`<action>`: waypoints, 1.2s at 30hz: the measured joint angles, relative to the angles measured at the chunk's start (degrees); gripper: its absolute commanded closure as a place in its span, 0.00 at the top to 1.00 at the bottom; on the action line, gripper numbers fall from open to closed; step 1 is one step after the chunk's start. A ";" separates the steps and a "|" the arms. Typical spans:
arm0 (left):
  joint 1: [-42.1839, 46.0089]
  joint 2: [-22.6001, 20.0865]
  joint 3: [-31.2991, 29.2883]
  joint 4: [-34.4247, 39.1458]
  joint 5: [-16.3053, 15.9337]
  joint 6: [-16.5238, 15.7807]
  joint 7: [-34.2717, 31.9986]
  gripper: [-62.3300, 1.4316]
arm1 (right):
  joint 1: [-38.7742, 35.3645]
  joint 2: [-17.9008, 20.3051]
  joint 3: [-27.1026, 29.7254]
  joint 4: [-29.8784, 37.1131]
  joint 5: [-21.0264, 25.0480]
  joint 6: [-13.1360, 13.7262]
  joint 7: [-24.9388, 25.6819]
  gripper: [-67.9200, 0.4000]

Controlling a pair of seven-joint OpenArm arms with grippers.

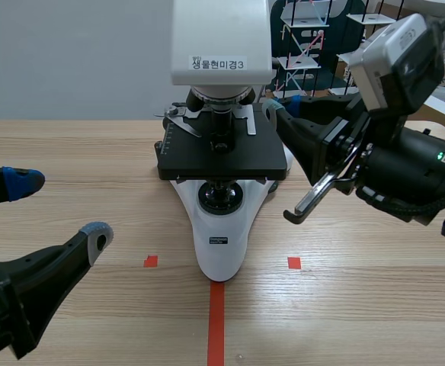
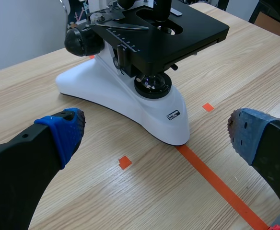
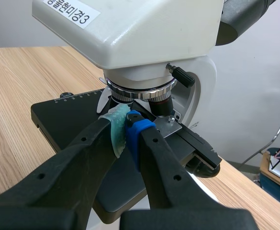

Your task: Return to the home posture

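Note:
A white microscope [image 1: 221, 236] with a black stage [image 1: 222, 158] stands at the table's middle. My left gripper [image 1: 61, 207] is low at the near left, open, with nothing between its blue pads. In the left wrist view the microscope base [image 2: 130, 98] lies just ahead of the open left gripper [image 2: 157, 134]. My right gripper [image 1: 273, 108] is raised at the stage's right rear corner. In the right wrist view the right gripper [image 3: 125, 128] is shut, pads pressed together, its tips over the stage [image 3: 68, 112] just below the objective lenses [image 3: 157, 100].
A red tape line [image 1: 216, 324] runs from the microscope base toward the near edge, with small red squares on either side. A white wire rack [image 1: 306, 46] and a cardboard box stand behind the table at the back right.

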 measured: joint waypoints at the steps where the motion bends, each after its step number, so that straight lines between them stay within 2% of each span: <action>1: 0.00 0.00 0.00 0.00 0.00 0.00 0.00 1.00 | 0.00 0.00 0.00 0.00 0.00 0.00 0.00 0.02; 5: 0.00 0.00 0.00 0.00 0.00 0.00 0.00 1.00 | -0.02 0.00 0.00 0.00 0.00 0.00 0.00 0.02; 7: 0.00 0.00 0.00 0.00 0.00 0.00 0.00 1.00 | -0.09 0.00 0.00 0.00 0.00 0.00 0.00 0.07; 14: 0.00 0.00 0.00 0.00 0.00 0.00 0.00 1.00 | -3.98 0.00 1.95 0.15 -0.04 0.13 -0.04 0.40; 18: 0.00 0.00 0.00 0.00 0.00 0.00 0.00 1.00 | -9.49 0.02 6.49 2.03 -0.04 -0.04 -0.22 0.53; 25: 0.00 0.00 0.00 0.00 0.00 0.00 0.00 1.00 | -20.83 1.68 11.43 7.50 -0.02 -0.09 -0.15 0.86; 28: 0.00 0.00 0.00 0.00 0.00 0.00 0.00 1.00 | -26.36 2.10 13.86 9.31 -0.02 -1.92 -0.15 0.96; 30: 0.00 0.00 0.00 0.00 0.00 0.00 0.00 1.00 | -29.99 2.10 15.82 10.27 0.26 -2.19 -0.17 1.00; 36: 0.00 0.00 0.00 0.00 0.00 0.00 0.00 1.00 | -39.28 2.12 21.42 12.98 3.69 -2.19 -0.17 1.00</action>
